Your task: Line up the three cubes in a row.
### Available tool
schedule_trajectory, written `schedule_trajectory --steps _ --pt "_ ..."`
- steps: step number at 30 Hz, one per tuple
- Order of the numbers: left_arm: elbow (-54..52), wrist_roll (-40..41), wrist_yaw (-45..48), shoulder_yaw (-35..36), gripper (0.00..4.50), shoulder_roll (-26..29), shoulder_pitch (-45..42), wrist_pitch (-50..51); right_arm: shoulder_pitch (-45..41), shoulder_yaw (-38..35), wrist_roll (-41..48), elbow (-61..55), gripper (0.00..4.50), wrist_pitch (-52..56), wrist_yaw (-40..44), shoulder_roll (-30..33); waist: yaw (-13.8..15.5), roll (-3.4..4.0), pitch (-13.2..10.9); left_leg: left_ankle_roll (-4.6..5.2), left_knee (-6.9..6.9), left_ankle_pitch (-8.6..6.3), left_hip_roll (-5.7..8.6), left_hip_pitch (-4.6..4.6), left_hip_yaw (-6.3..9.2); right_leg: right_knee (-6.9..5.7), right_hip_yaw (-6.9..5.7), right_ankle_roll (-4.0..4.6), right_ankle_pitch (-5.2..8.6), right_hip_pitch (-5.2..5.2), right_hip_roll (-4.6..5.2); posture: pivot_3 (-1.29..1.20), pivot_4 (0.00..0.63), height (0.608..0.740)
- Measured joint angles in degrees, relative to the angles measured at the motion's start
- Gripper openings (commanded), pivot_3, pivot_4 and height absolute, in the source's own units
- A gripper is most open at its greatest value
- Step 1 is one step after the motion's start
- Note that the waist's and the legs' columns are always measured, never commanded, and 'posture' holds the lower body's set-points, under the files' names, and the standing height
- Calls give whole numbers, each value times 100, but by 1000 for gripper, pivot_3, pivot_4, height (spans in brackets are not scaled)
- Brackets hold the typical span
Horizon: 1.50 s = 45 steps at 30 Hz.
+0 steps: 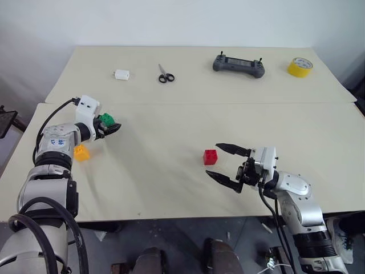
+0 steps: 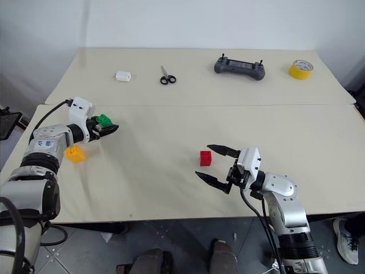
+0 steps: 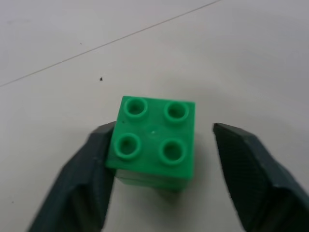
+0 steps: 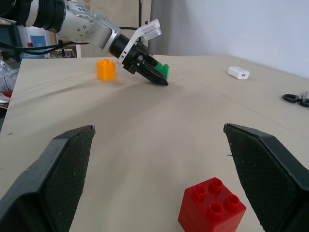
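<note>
Beige tabletop (image 1: 171, 188): left tool (image 3: 159, 159) straddled the green cube (image 3: 153, 140), not yet clamped, needing centred closure; right tool (image 1: 228, 164) gaped beside the red cube (image 1: 210, 157).

Soft, even, bright light falls from overhead, so the beige table (image 1: 171, 165) shows no glare and only faint, short shadows beside the red cube (image 1: 210, 157) and under the left gripper (image 1: 109, 127). The head views are sharp throughout. In the left wrist view the green cube (image 3: 153, 141) is crisp, while the near fingers (image 3: 82, 183) blur slightly.
</note>
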<state>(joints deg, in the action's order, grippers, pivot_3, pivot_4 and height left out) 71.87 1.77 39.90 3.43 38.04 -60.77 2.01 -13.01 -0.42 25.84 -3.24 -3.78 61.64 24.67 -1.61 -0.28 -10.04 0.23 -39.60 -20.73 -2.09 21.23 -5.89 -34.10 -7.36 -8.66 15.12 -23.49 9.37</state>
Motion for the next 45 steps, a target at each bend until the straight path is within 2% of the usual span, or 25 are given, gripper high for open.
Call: schedule_trajectory --steps 2,3,6,10,13,16,19,22,33,34,41,45 --pt "45 -18 77 -1 1656 -8 0 -24 0 1 -2 0 4500 6 0 2 1 0 0 0 0 0 0 0 0 0 0 0 0 0 0 0 150 740" --pt "46 -32 148 -4 1500 -7 0 -49 -1 1 -5 0 4500 9 0 4 3 0 0 0 0 0 0 0 0 0 0 0 0 0 0 0 150 740" --pt "36 -54 571 -9 1524 -7 0 -224 -2 4 -10 0 4500 15 0 41 5 0 0 0 -1 0 0 1 0 0 0 0 0 0 0 0 150 740" --pt "-384 -42 1760 -145 1524 -32 3 -554 6 0 -18 -2 4500 18 4 175 9 -1 -1 0 -2 0 0 2 0 0 0 0 0 0 0 0 150 740" --pt "-1548 84 3099 -518 1524 -328 82 -618 58 -16 -15 -1 4500 31 31 374 67 -2 -2 1 -11 0 0 6 1 1 -1 -1 0 2 1 0 150 740" --pt "-2530 198 3663 -782 1524 -570 321 -445 79 -60 6 -2 4500 35 107 511 50 -2 -1 1 -13 0 -1 4 -1 0 1 -1 0 1 0 0 150 740" --pt "-3492 180 3656 -1157 1524 -1016 816 -146 242 -206 24 35 4500 134 356 913 34 2 -1 2 -14 -1 -1 4 -1 -1 3 -1 -1 2 1 0 150 740" --pt "-3857 101 3488 -1535 1524 -1357 1221 92 289 -291 80 36 4500 144 456 993 22 0 -3 2 -21 -1 -2 6 0 -2 3 -1 -1 1 1 0 150 740" --pt "-3637 -328 2767 -1701 1524 -1400 959 97 604 -654 102 147 4500 120 501 1119 174 -1 -3 6 -39 -2 -2 7 -1 -3 6 -1 -1 8 3 0 150 740" --pt "-3618 -327 2817 -1702 2261 -1391 963 121 602 -688 97 176 4500 112 502 1121 182 -1 -3 7 -40 -2 -2 7 -1 -3 6 -1 -1 8 3 0 150 740" --pt "-3603 -272 3081 -1669 4401 -1309 969 137 499 -692 69 272 4500 96 515 1127 166 -1 -3 7 -41 -2 -2 7 -2 -4 6 -1 -1 8 2 0 150 740" --pt "-3759 93 3101 -1302 4459 -1194 1134 -24 355 -671 78 270 4500 108 563 1104 159 -1 -3 7 -40 -2 -2 7 0 -5 6 -1 -1 7 3 0 150 740"
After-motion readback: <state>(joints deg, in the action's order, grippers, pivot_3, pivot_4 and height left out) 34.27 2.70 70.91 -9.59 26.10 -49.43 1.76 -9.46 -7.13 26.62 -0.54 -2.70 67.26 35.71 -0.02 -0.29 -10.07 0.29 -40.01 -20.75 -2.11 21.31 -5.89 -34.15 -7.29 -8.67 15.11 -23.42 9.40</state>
